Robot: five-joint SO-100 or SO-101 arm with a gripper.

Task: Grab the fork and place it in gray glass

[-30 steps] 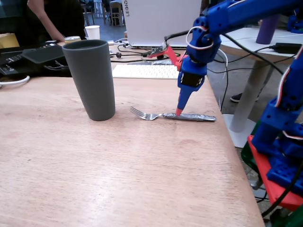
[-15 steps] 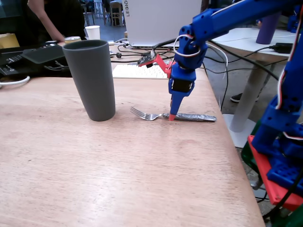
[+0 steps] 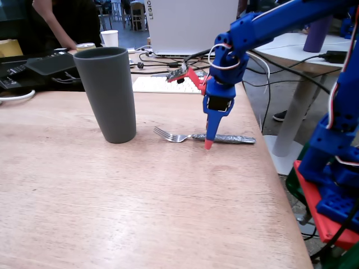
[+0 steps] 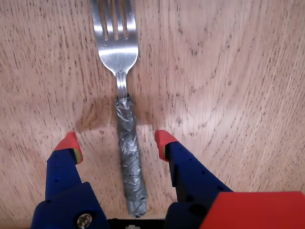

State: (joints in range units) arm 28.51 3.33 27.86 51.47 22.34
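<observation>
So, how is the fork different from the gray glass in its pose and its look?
The fork lies flat on the wooden table; the gray glass stands upright. The fork is shiny silver metal with crinkled tape on its handle; the glass is matte dark gray and smooth. The open gripper straddles the fork's handle; nothing is near the glass. Both rest on the same table, side by side in the fixed view.

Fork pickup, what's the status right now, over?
Gripper open, straddling fork handle. Fork flat on table, beside gray glass. Nothing in the way.

fork [image 4: 125,86] tine tips cut off, wrist view; handle end visible
</observation>
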